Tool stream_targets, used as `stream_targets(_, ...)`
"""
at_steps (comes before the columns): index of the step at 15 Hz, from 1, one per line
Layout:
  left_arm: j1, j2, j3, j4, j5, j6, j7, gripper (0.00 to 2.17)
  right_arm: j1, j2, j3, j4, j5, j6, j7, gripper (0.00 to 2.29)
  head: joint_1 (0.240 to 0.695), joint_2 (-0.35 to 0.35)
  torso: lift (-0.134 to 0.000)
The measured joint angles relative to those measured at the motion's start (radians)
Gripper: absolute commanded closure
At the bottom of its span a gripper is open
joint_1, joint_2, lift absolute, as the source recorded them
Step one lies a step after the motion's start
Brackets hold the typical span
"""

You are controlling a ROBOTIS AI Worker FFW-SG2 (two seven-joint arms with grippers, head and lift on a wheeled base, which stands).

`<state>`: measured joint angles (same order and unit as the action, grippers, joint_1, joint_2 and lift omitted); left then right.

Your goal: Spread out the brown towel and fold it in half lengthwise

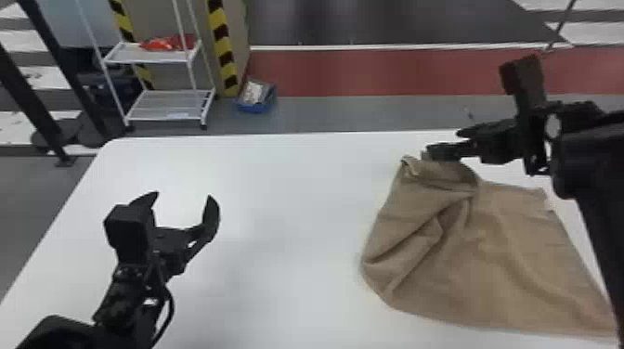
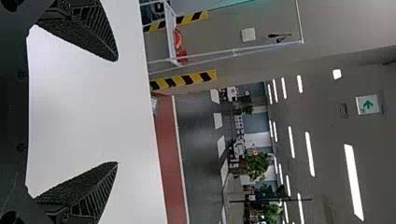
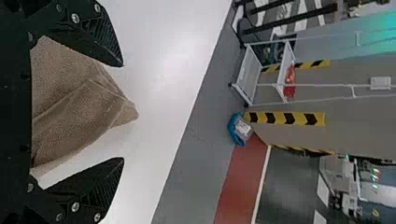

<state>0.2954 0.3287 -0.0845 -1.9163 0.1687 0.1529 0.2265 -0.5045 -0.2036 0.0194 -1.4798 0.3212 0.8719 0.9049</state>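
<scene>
"What's nearest us?"

"The left hand [image 1: 183, 195], fingers wide apart, nothing between them, over the bench [image 1: 278, 209]. The towel [image 1: 501, 260] lies over on the right, its near edge fairly flat, its left part turned over in slanting creases."

"And the right hand [image 3: 122, 112]?"

"At the far end of the towel. Its fingers are apart too, with the crumpled corner between them, not clamped."

"So how would you do it?"

"I'd say it's at the spreading step, with folding some way off. Close on the top layer alone, right at the corner. Catch both layers and the crease comes along."

"Then lift and pull?"

"Low and slow; soft cloth like that would slide whole if tugged. Better to bring the left hand across to the rounded near corner, pinch there, and draw the two apart until the creases go. Square it up before folding lengthwise."

"Anything beyond?"

"A white rack [image 1: 139, 56] with something red [image 1: 174, 42] on its upper shelf, then a blue bin [image 1: 253, 109] on the floor, pale stuff [image 1: 253, 93] inside."
</scene>
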Motion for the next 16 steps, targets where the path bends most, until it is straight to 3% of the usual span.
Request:
stream_targets(4, -0.013, -0.003, -0.015, 0.006, -0.008, 0.006, 0.000, 0.08, -0.063, -0.021, 0.081, 0.061, 0.163, -0.036, 0.146, 0.21, 0.695, 0.043, -0.125)
stream_targets(9, -0.010, -0.002, -0.010, 0.006, -0.010, 0.009, 0.001, 0.08, -0.098, -0.040, 0.191, 0.118, 0.336, -0.152, 0.180, 0.29, 0.695, 0.043, -0.125)
stream_targets(12, -0.010, -0.003, -0.012, 0.006, -0.011, 0.009, 0.000, 0.08, -0.133, -0.042, 0.206, 0.218, 0.369, -0.293, 0.180, 0.41, 0.695, 0.044, -0.125)
stream_targets(16, -0.010, -0.004, -0.011, 0.006, -0.015, 0.009, 0.000, 0.08, -0.190, -0.051, 0.190, 0.410, 0.336, -0.499, 0.180, 0.47, 0.695, 0.040, -0.125)
